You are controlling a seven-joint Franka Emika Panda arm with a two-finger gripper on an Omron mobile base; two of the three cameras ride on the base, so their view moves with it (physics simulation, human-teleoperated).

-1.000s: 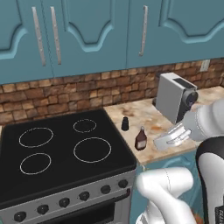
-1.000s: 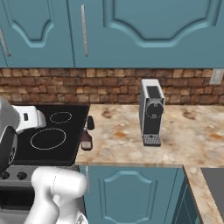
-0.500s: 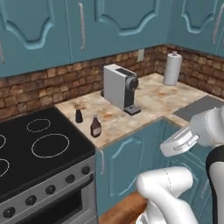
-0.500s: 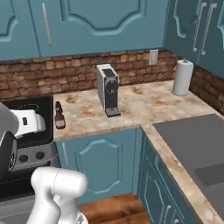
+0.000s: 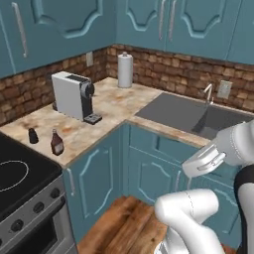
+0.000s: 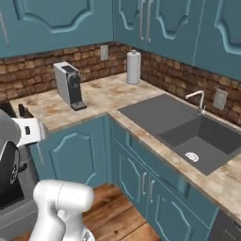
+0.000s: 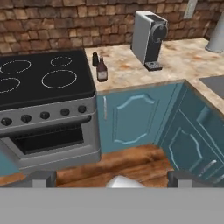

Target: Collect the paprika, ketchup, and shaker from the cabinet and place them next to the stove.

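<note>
Looking along my hand, I see my jaws spread wide with nothing between them. They hang low over the wooden floor, well away from the things.

The ketchup (image 7: 102,71) stands upright on the surface (image 7: 131,70), just beside the stove (image 7: 43,76). The shaker (image 7: 95,59) stands upright just behind it, close by but apart. I think these two are already in their place, and the paprika is left for me to fetch from the wall cabinets (image 5: 59,25), whose doors are shut.

I think the paprika jar will be light, hard and smooth, so it could slip. I would pinch it around its round middle, below the cap. The ketchup is tall and thin, so it would tip if bumped. I would hold it by its wide body, not the thin neck.

Since a second ago my base has turned. Back then my base cameras looked at the stove. Now they look at the corner, with the coffee machine (image 5: 74,95), the paper towel roll (image 5: 125,70) and the sink (image 5: 198,116). The bottle and shaker have not moved on the surface; only my cameras did. My jaws have stayed wide open.
</note>
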